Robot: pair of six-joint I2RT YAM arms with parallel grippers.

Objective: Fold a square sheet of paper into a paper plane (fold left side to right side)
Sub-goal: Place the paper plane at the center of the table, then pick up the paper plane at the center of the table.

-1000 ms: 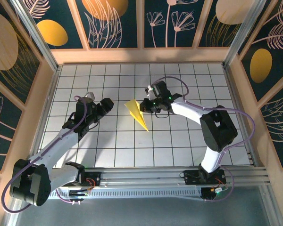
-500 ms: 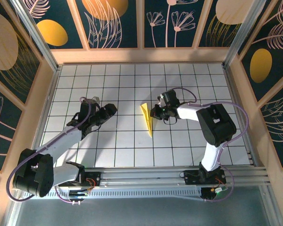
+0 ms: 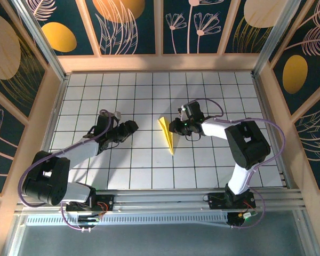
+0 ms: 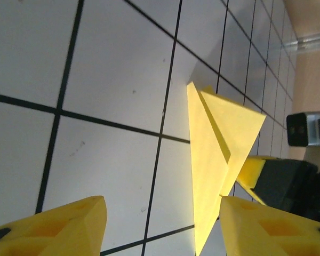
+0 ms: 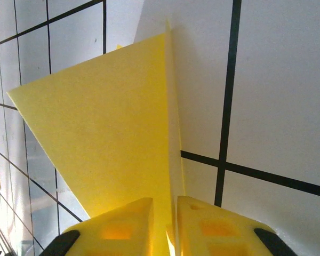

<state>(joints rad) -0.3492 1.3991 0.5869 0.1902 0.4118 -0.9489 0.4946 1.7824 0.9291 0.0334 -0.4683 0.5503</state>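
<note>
The paper plane (image 3: pixel 166 133) lies at the middle of the gridded table (image 3: pixel 213 160), between two low, outstretched arms.
The right gripper (image 3: pixel 174 127) reaches in from the right and touches the plane. The left gripper (image 3: pixel 132 128) is moving near it on the left, its jaws wide apart and empty. The right wrist view shows that gripper's fingers (image 5: pixel 122 224) almost together with the plane's raised crease between them, but whether they pinch it cannot be told. The left wrist view shows the folded wing's pointed outline.

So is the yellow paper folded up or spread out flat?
Folded. The yellow paper is a narrow pointed dart, and the left wrist view shows overlapping creased layers.
</note>
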